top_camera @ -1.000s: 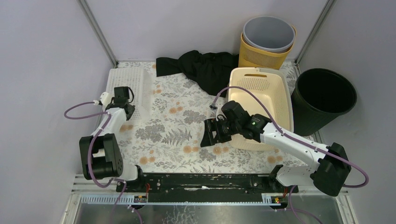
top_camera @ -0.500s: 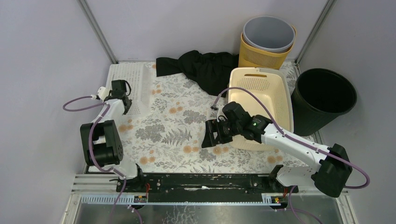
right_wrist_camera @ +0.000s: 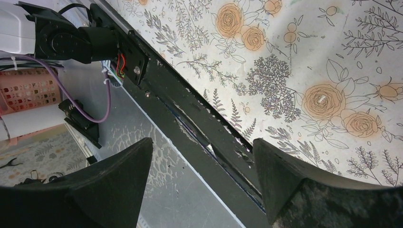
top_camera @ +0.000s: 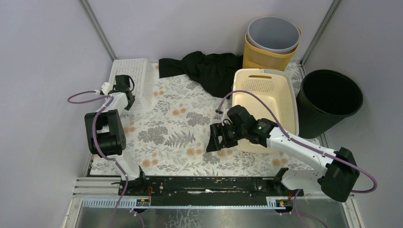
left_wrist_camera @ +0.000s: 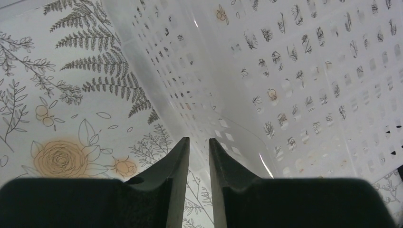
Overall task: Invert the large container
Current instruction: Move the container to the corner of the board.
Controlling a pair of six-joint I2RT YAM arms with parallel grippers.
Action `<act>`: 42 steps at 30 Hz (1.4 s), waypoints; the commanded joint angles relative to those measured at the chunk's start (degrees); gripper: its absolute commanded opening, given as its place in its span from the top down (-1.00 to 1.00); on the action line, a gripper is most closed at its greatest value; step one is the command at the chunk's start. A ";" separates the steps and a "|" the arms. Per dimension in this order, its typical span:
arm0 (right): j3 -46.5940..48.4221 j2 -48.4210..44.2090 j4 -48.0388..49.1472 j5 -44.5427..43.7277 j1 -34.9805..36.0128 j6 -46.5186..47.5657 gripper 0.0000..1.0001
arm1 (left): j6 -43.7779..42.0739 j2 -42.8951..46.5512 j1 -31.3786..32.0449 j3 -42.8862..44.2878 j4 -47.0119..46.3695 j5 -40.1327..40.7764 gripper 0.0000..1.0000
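Observation:
The large container is a white translucent perforated basket [top_camera: 133, 76] at the table's far left, tipped up off the flowered mat, its wall filling the left wrist view [left_wrist_camera: 309, 71]. My left gripper [top_camera: 127, 100] is at its near edge; in the left wrist view [left_wrist_camera: 198, 147] the jaws stand nearly together with the thin clear rim pinched between them. My right gripper [top_camera: 215, 137] hangs wide open and empty over the middle of the mat, apart from the basket; its wrist view [right_wrist_camera: 202, 156] shows the table's front rail between its fingers.
A cream basket [top_camera: 266, 95] lies just behind the right arm. A black bin [top_camera: 330, 97] stands at the far right. A yellow basket [top_camera: 266, 58] with a grey bin [top_camera: 273, 33] in it stands at the back. A black cloth [top_camera: 209, 69] lies at the back centre.
My left gripper has moved toward the back of the table with the white basket's rim, and the basket has tipped up and shifted back. The right arm has barely moved.

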State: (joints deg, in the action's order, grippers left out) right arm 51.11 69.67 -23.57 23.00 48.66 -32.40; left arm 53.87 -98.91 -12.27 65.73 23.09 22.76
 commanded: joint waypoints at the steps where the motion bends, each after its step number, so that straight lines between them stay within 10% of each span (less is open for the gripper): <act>1: 0.14 -1.73 0.37 -1.01 0.55 0.99 -0.68 | -0.34 -1.75 -0.34 2.58 -2.56 0.55 0.43; 29: -0.08 -1.14 1.22 -0.77 0.52 -0.17 -0.68 | 0.23 -9.18 -1.11 8.88 -4.96 -3.39 0.42; 42: 3.06 -5.33 -2.46 -3.28 0.55 -0.77 -0.70 | 4.07 11.41 -0.73 -10.37 -9.03 -15.08 0.21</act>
State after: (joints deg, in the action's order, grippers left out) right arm 50.87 66.81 -25.02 21.61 48.71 -32.86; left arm 56.88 -91.68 -12.93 58.15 18.46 13.30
